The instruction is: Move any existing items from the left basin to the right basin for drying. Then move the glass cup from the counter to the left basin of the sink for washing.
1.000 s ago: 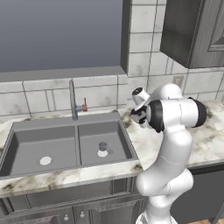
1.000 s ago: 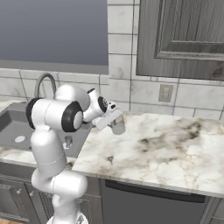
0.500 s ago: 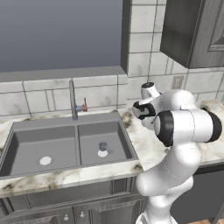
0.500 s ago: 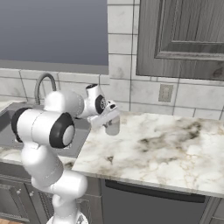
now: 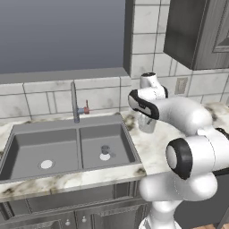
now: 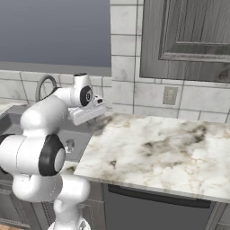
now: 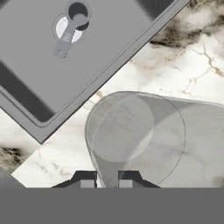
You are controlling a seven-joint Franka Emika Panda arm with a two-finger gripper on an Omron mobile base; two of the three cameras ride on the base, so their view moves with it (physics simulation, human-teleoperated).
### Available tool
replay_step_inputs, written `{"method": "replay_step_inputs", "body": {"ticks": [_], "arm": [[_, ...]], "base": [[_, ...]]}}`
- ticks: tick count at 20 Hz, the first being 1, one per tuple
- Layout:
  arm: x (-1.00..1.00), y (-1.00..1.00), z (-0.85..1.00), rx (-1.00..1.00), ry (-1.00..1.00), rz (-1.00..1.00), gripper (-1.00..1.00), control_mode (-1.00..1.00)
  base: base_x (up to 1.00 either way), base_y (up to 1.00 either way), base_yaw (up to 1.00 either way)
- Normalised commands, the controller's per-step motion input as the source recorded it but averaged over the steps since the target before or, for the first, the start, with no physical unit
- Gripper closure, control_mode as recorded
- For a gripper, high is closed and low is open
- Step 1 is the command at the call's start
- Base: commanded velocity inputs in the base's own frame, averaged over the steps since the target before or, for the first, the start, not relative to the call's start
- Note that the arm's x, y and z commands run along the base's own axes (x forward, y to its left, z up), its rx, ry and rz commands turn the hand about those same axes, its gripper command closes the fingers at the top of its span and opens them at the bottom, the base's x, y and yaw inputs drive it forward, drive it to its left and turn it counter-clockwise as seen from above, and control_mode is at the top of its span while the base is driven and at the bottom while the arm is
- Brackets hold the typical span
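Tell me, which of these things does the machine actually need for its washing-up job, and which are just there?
Part of the job:
glass cup, gripped at its rim by the gripper
small dark piece, lying in the right basin
left basin
counter

Just there:
faucet
wall socket
upper cupboard

Even, soft rendered light throughout; no glare. Faint shadows inside the sink (image 5: pixel 67 134) basins. Sharp focus, no blur or edge distortion. Glass cup (image 7: pixel 144 135) renders translucent, counter (image 7: pixel 183 57) veining visible through it.
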Motion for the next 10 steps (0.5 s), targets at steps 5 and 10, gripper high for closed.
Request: {"method": "replay_step_inputs", "body": {"ticks": [5, 10], "arm": [[-0.40, 0.99, 0.41, 0.06, 0.16, 0.24, 1.00, -1.00], [-0.25, 1.00, 0.18, 0.03, 0.11, 0.33, 1.00, -1.00]], "base": [[0.00, 0.00, 0.00], [0.00, 0.00, 0.00]]}}
